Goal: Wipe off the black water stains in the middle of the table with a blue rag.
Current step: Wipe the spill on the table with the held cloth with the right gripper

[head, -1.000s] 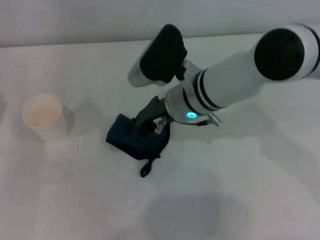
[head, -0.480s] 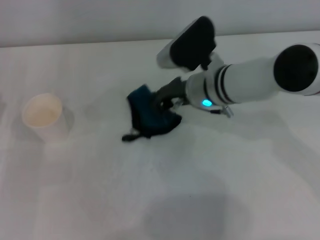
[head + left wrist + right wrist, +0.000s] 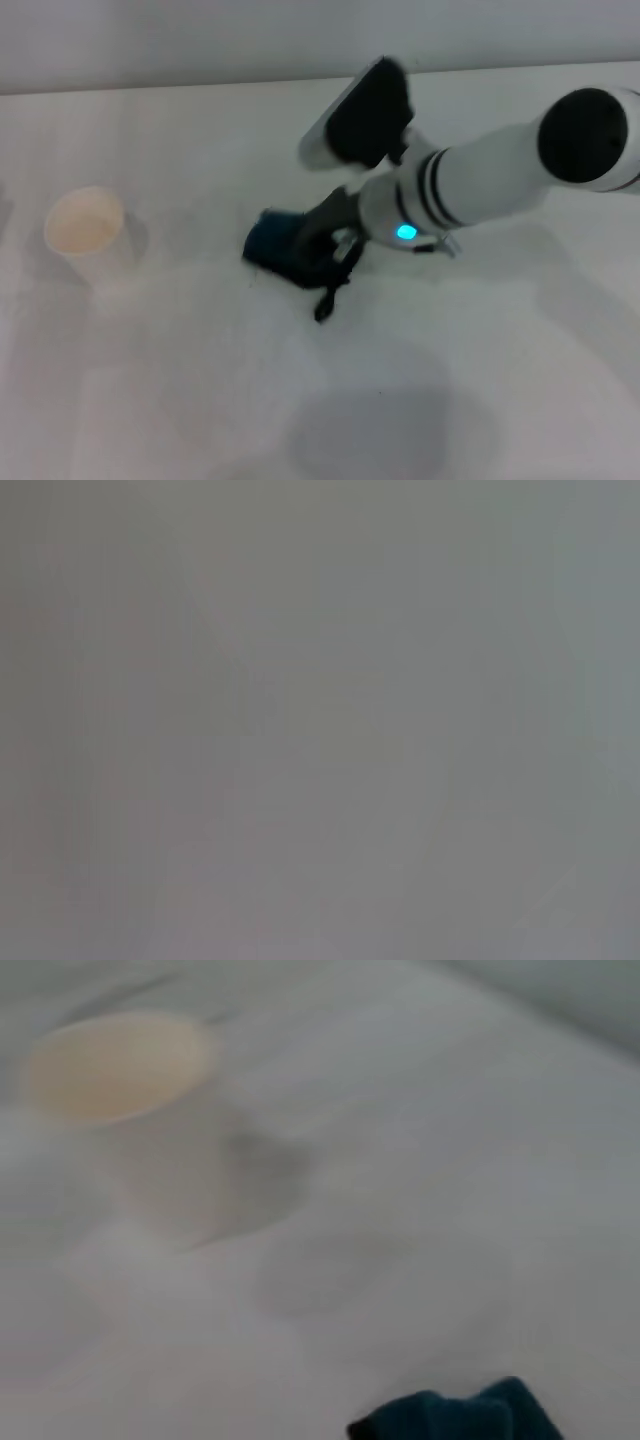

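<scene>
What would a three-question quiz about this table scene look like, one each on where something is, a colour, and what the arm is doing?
1. Where does the paper cup stand?
A. To the robot's left of the rag
B. On top of the rag
C. Under the arm

2. What colour is the rag?
A. Red
B. Dark teal-blue
C. Yellow

3. What is the right end effector doing?
A. Lifted high above the table
B. Gripping the cup
C. Down on the rag

Answers: 1 A, the head view shows the cup apart on the left. 2 B, the cloth is teal-blue in both views. 3 C, its dark fingers sit on the cloth against the table.
</scene>
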